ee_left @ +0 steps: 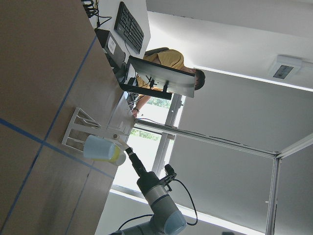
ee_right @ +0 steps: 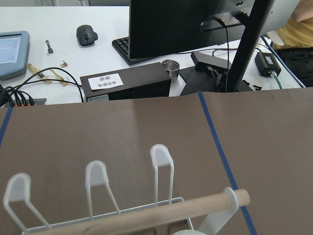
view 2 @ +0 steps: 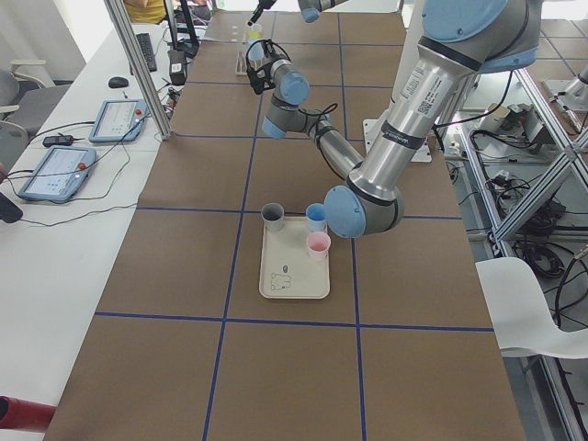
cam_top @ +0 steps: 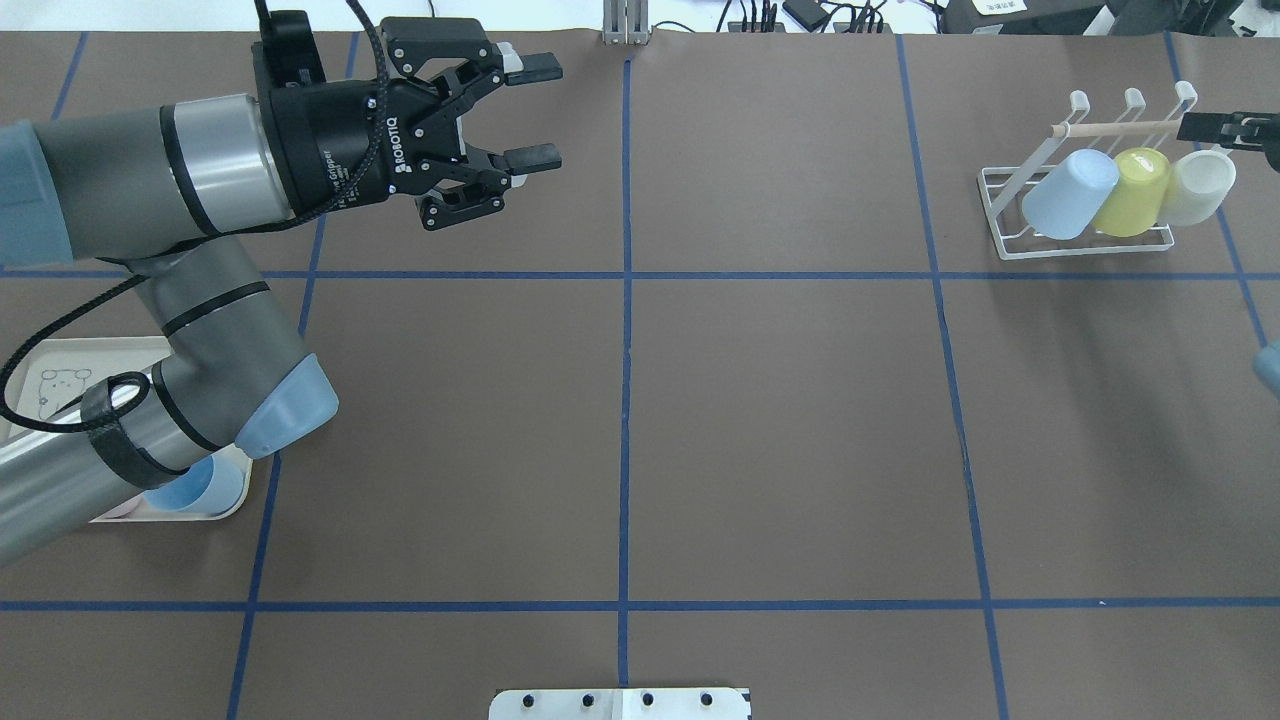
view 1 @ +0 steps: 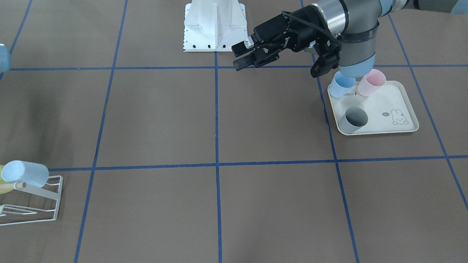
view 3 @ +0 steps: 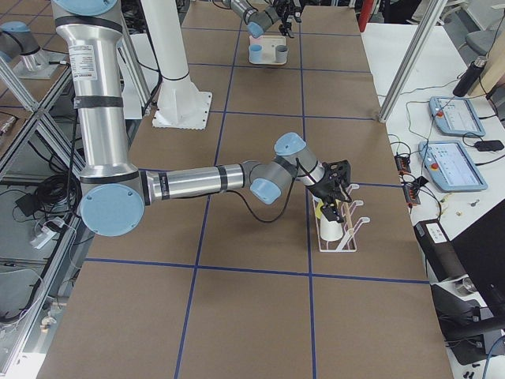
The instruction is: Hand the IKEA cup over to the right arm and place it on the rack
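Left arm's elbow (cam_top: 285, 415), closest to the lens, hung over tray (view 1: 380, 106), where grey cup (view 1: 353, 120), pink cup (view 1: 371, 83) & blue cup (view 1: 340, 89) stood, prob. as stock for later rounds. Left gripper (cam_top: 538, 110) was up off the table w/ jaws spread wide & nothing between them. It pointed across toward the right side, i.e. a hand-over heading but w/ nothing to pass. Far right, rack (cam_top: 1000, 215) carried 2nd blue cup (cam_top: 1068, 195), yellow cup (cam_top: 1130, 192) & white cup (cam_top: 1198, 188), all tilted w/ bases up just below dowel (cam_top: 1110, 128); the slant looked meant to keep them seated. Right gripper (cam_top: 1220, 128) sat at dowel's end just above white cup, so I'd judge that the cup of this round, on rack or nearly so. Its jaws were fully open & gripping nothing; wrist cam showed only prongs (ee_right: 161, 164) & dowel.
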`<state>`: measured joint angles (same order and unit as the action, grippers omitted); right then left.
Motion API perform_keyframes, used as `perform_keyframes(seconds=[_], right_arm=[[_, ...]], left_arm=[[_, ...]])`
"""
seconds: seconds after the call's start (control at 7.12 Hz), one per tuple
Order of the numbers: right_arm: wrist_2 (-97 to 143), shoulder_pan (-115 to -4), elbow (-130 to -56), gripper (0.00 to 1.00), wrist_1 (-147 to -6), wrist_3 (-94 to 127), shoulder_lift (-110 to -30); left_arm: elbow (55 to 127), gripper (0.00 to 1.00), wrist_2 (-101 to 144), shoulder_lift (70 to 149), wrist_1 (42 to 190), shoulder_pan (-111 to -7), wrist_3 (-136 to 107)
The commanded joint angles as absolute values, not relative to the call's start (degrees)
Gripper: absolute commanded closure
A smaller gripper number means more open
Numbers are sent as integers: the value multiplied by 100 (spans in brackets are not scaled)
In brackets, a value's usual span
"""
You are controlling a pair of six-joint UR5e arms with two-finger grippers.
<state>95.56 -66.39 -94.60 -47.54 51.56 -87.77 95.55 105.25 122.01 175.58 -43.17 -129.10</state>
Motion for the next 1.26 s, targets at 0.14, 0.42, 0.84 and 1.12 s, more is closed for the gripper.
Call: perform_keyframes(seconds=[0.14, 0.42, 0.84, 1.12], right_arm=[[10089, -6549, -10395, 0, -4781, 6198, -9176], [10142, -6198, -10852, 0, -4799, 6511, -9289], [10020, -5337, -11223, 0, -4799, 7416, -9203], [10020, -5037, -11259, 0, -4799, 7628, -9097]], left_arm=[[9981, 27, 11183, 11990, 16232, -4481, -11494], [11095, 27, 11513, 11097, 14712, -4597, -9826], [12293, 27, 11234, 9149, 13369, -4649, -7303], [12393, 27, 10846, 7574, 13359, -4580, -6514]])
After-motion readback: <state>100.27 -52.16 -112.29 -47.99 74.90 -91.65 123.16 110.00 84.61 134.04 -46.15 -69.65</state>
